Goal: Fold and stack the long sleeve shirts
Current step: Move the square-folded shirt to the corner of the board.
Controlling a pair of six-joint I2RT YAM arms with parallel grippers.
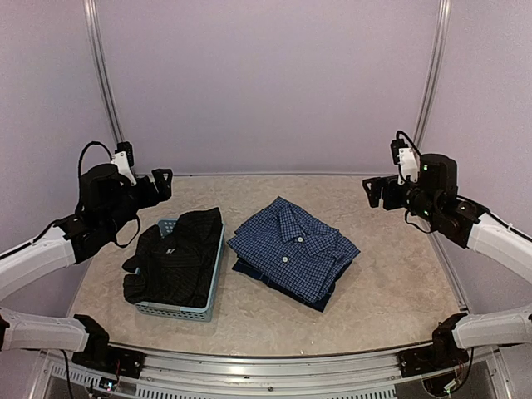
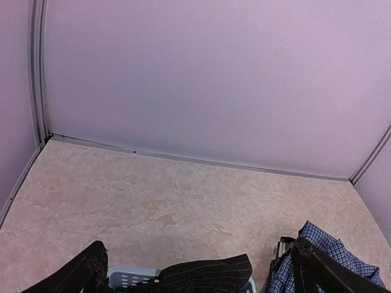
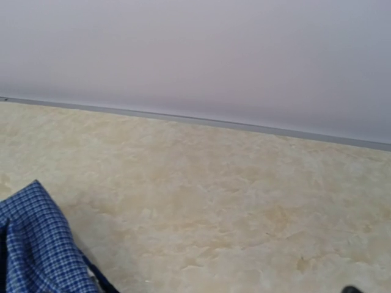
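The black pinstriped shirt (image 1: 176, 256) lies bunched in a light blue basket (image 1: 179, 310) on the left of the table. The blue check shirt (image 1: 293, 248) lies folded, collar and white buttons up, on the table's middle. My left gripper (image 1: 163, 183) hangs open and empty above the basket's far end. In the left wrist view its dark fingers (image 2: 82, 271) stand wide apart, with the black shirt (image 2: 211, 274) and the blue shirt (image 2: 366, 271) below. My right gripper (image 1: 381, 191) hangs open and empty in the air to the right of the blue shirt (image 3: 36, 250).
The beige mottled tabletop (image 1: 391, 274) is bounded by lilac walls with a metal rail (image 1: 258, 174) along the back. The basket rim (image 2: 131, 278) shows in the left wrist view.
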